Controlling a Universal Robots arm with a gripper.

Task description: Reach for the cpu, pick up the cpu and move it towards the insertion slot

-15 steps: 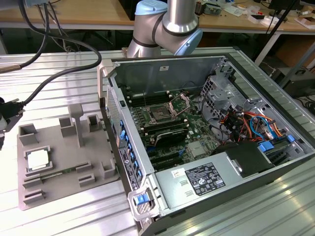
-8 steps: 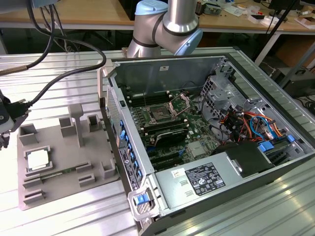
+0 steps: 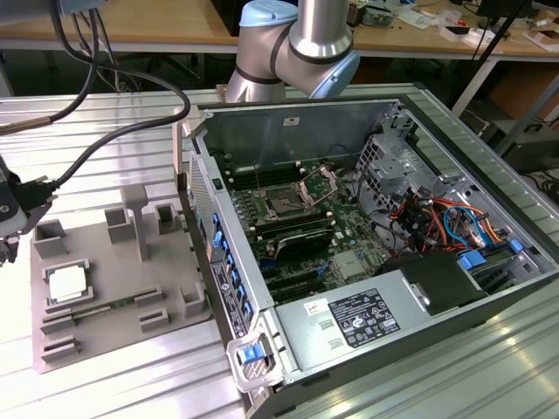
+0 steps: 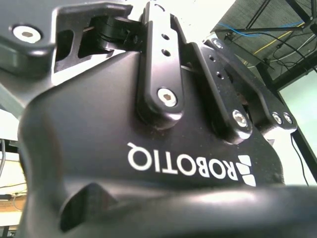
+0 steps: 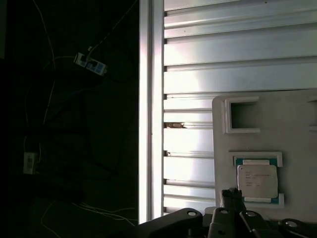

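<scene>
The cpu (image 3: pixel 68 284) lies in its raised frame (image 5: pixel 257 155) on the grey tray (image 3: pixel 109 271), jaws hanging near; they're shut on nothing. An off-centre descent could catch that frame, tipping the chip.

The cpu (image 3: pixel 68 284) in a grey tray (image 3: pixel 113 271) frame, well apart from the insertion slot (image 3: pixel 281 202) inside the open case (image 3: pixel 288 131).

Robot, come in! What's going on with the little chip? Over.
Gripper beside the grey tray, near the cpu. Cpu lying in its tray frame, not picked up. Insertion slot inside the open case; case wall between tray and slot.
</scene>
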